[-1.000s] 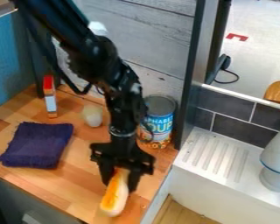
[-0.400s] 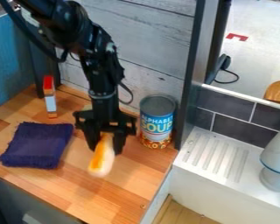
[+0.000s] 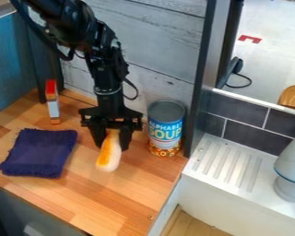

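The black gripper [image 3: 113, 144] hangs over the middle of the wooden counter, shut on a white and orange oblong item [image 3: 110, 154] that tilts downward between its fingers. Whether the item's lower end touches the counter, I cannot tell. Just right of the gripper stands a soup can [image 3: 166, 129] with a blue and white label. A folded dark purple cloth [image 3: 39, 153] lies to the left of the gripper. Behind the cloth, a small red and white box [image 3: 52, 102] stands upright.
The wooden counter [image 3: 128, 198] ends at a white sink unit with a ridged drainboard [image 3: 227, 161] on the right. A grey-white object [image 3: 292, 168] stands at the right edge. A grey plank wall [image 3: 156, 46] rises behind, and a dark post [image 3: 202, 78] borders the can's side.
The gripper has moved back and to the left from the counter's front, carrying the white and orange item. The small pale object behind it is now hidden by the arm.
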